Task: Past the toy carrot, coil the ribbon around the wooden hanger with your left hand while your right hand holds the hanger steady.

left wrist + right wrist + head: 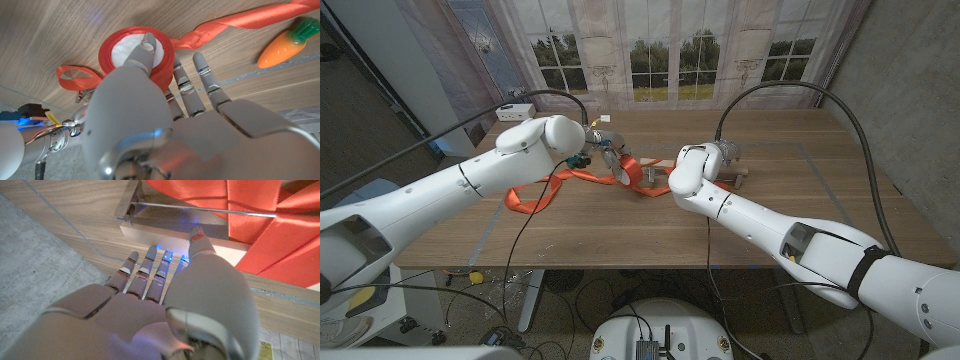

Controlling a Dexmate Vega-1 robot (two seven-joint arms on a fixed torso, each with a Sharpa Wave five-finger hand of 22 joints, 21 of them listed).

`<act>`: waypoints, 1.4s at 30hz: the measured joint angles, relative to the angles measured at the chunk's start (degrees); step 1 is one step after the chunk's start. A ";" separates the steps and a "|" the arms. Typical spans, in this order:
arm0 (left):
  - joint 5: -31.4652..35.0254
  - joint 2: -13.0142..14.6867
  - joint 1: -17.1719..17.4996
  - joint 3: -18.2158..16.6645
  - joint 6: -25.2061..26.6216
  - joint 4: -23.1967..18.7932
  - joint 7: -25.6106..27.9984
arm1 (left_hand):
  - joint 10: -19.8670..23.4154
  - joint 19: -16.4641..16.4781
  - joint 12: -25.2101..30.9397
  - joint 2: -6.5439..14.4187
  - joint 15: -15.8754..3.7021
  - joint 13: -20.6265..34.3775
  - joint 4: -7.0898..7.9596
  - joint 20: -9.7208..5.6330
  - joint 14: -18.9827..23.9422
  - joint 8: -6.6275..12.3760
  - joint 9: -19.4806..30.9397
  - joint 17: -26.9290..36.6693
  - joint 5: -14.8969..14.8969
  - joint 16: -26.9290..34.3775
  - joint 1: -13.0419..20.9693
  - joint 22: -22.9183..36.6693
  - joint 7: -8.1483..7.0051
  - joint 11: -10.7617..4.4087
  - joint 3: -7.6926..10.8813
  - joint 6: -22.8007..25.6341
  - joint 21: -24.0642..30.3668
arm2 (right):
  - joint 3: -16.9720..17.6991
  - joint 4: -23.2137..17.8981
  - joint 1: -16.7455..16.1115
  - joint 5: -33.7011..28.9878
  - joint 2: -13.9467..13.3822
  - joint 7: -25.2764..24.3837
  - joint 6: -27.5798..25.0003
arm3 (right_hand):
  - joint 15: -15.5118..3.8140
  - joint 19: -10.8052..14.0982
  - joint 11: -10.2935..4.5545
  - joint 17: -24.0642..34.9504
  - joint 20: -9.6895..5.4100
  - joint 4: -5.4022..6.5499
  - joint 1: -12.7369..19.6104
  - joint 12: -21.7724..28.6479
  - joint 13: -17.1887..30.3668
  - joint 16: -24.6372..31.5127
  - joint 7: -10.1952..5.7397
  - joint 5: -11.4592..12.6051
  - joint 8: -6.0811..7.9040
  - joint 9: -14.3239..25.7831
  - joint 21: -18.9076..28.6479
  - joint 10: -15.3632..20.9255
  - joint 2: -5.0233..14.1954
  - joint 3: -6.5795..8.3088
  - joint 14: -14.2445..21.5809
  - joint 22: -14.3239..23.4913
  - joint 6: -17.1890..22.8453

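Nearest the left wrist camera, the left hand (pixel 165 125) grips the red ribbon spool (pixel 135 50), thumb on its white core and fingers beneath. The orange ribbon (pixel 535 195) trails across the wooden table (pixel 620 235), with the toy carrot (pixel 285 44) lying just beside a twisted stretch. The right hand (pixel 160 295) presses its fingertips against the wooden hanger (pixel 165 230), where ribbon is already wrapped.

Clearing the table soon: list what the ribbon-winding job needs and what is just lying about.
Job: orange-red satin ribbon on its roll; pale wooden hanger.
Lying about: orange toy carrot; white box at the table's far left corner; black cable.
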 measured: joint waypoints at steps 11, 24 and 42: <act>3.41 -0.30 -0.82 1.15 0.86 0.10 -4.61 | -15.19 -5.30 -13.94 -4.32 2.51 -1.33 6.43 0.78 -20.91 -10.70 -3.22 -6.05 -2.44 0.26 -8.72 -0.27 -1.14 4.47 -0.14 -21.80 -3.44 | -0.20 -1.89 0.12 -0.59 -1.55 3.44 -0.08 | 0.41 -3.81 0.70 -3.40 0.10 2.42 -7.52 -3.31 -0.94 -0.89 -1.37 2.75 -1.87 -0.69 -2.46 -18.68 -5.61 -6.22 -14.12 0.16 -24.79; 2.32 -0.19 -0.43 0.04 -0.36 0.06 -5.81 | -27.15 -10.21 -18.22 -4.35 6.43 -3.91 9.12 1.82 -32.12 -10.71 -3.75 -9.08 -2.15 0.26 -16.89 -0.26 -0.40 8.22 -5.18 -33.03 -8.05 | 2.58 -10.63 -3.69 5.19 -5.13 -1.00 0.07 | 0.52 -3.04 3.31 -4.43 2.22 6.54 -14.91 -2.41 -1.74 -0.18 1.30 3.65 -0.57 -0.69 -2.17 -21.75 -2.30 -8.15 -17.85 0.03 -27.32; -9.05 1.41 14.09 -15.56 -11.25 -0.50 13.65 | -28.57 -11.85 -17.97 0.02 5.68 -4.87 11.91 3.04 -32.59 -10.45 -4.02 -9.08 -2.15 1.54 -21.86 -0.25 -1.83 9.04 -5.53 -34.61 -9.60 | 18.24 -21.14 -19.45 37.63 -7.68 -39.56 27.12 | 0.35 1.66 4.66 -5.88 0.81 7.06 -14.98 -0.86 -2.80 1.05 2.40 1.39 0.98 -0.95 -0.87 -17.70 2.22 -5.12 -14.95 0.29 -20.88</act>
